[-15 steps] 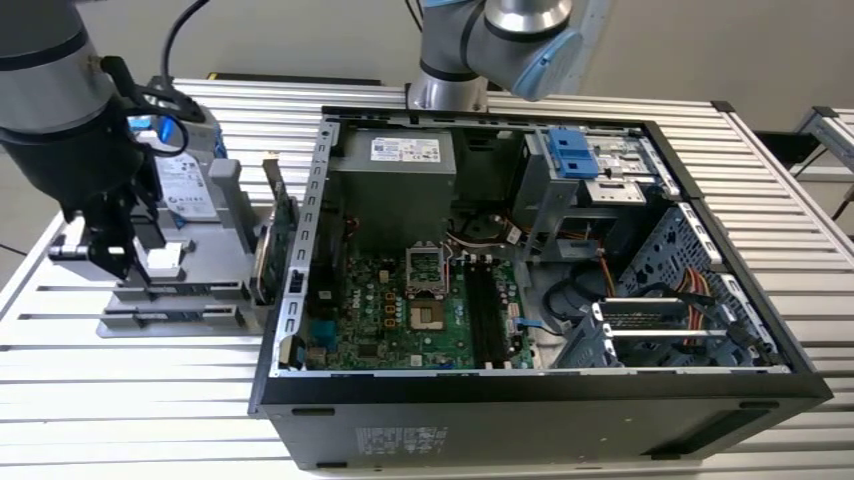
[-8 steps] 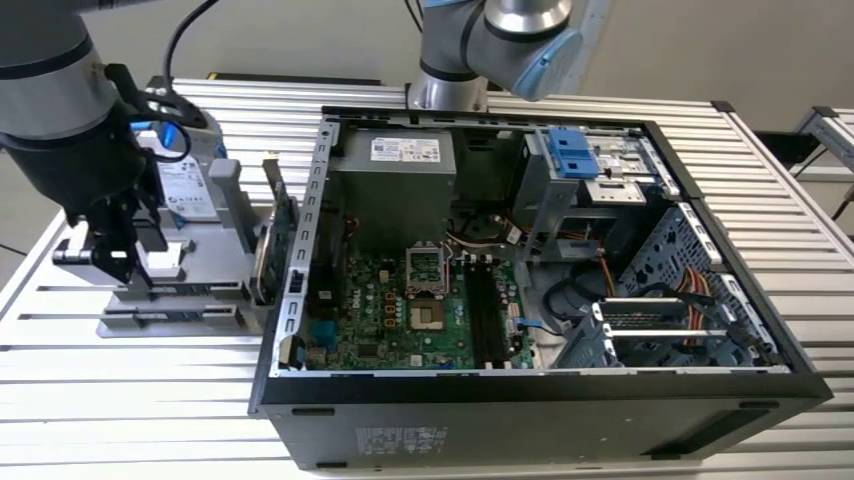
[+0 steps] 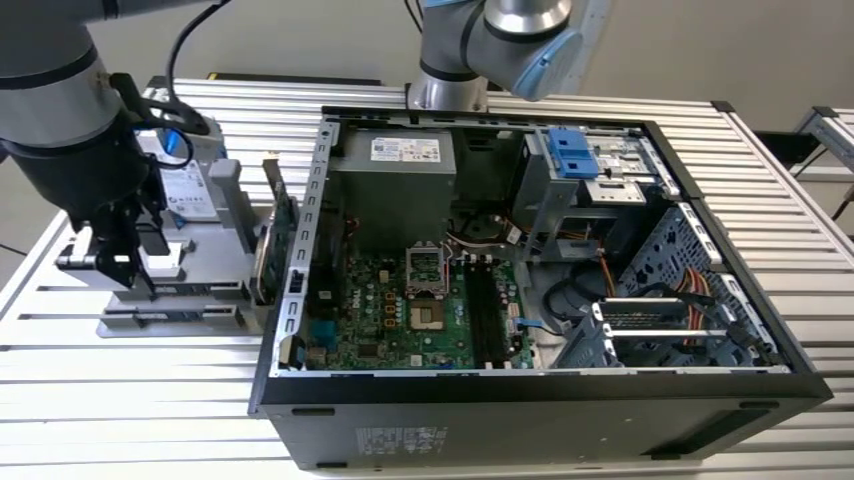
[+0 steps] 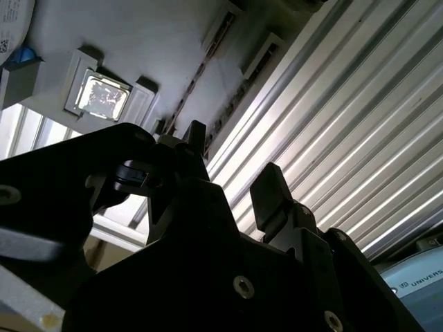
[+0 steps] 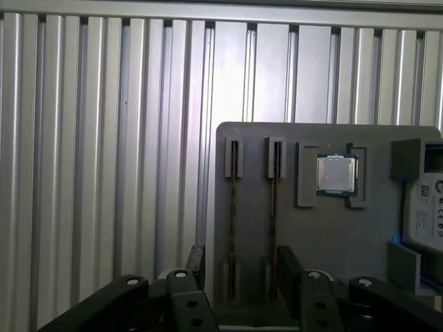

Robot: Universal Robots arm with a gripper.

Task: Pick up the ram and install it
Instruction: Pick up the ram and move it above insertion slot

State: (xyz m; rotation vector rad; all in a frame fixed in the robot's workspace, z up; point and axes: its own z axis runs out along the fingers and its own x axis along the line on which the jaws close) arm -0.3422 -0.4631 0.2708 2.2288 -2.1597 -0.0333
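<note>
My gripper [image 3: 127, 268] hangs over the grey parts holder [image 3: 174, 300], at the exterior view's left of the open computer case. In the first wrist view the ram [image 5: 233, 207] shows as a thin dark stick on edge in a slot of the holder [image 5: 325, 235]. A second similar stick [image 5: 273, 207] stands in the neighbouring slot. The gripper [image 5: 242, 268] is open above them, its fingers [image 5: 197, 259] standing apart outside both slots and holding nothing. In the second wrist view the open gripper [image 4: 232, 173] is close over the slotted holder [image 4: 138, 41].
A processor chip [image 5: 337, 173] lies in a holder pocket beside the slots. A silver hard drive [image 3: 187, 190] and a green card [image 3: 280, 240] stand in the holder near the case wall. The case [image 3: 534, 400] holds the motherboard [image 3: 400, 320] with long black slots [image 3: 481, 310]. Ribbed metal table [image 3: 134, 420] all around.
</note>
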